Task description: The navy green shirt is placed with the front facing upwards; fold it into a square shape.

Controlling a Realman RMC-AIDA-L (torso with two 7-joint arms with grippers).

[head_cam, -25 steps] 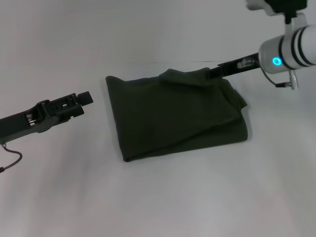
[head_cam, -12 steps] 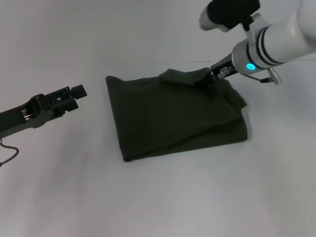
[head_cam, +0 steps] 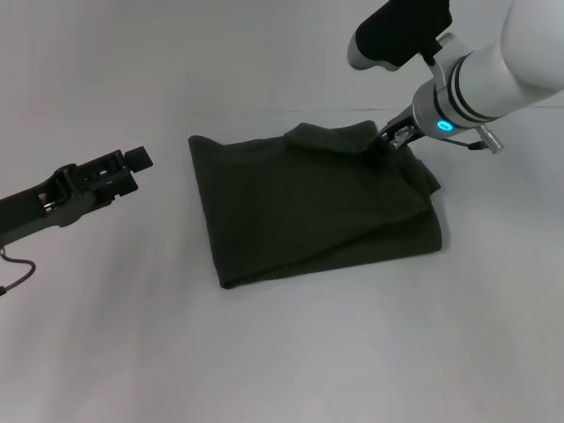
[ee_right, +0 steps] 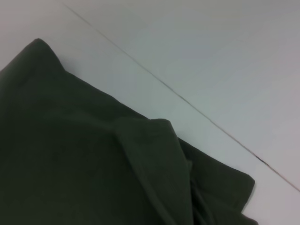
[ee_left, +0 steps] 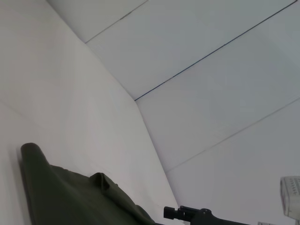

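Head view: navy green shirt (head_cam: 313,207) folded into a rough rectangle on the white table (head_cam: 282,352), near its middle, with a raised fold along the far edge and loose bunching at the far right corner. Right gripper (head_cam: 388,139) down at that far right corner, touching the cloth; fingers hidden against the dark fabric, so cannot tell whether pinched or spread. Left gripper (head_cam: 132,163) hovering off to the left of the shirt, clear of it, tips pointing toward the garment; opening not readable.

Left wrist view: shirt's edge (ee_left: 70,197) low in frame against the white table and wall panels, with the right gripper (ee_left: 185,214) dark beyond it.

Right wrist view: close on olive cloth (ee_right: 84,159), a folded flap lying over the layers, pale table (ee_right: 197,70) behind. No fingers in sight.
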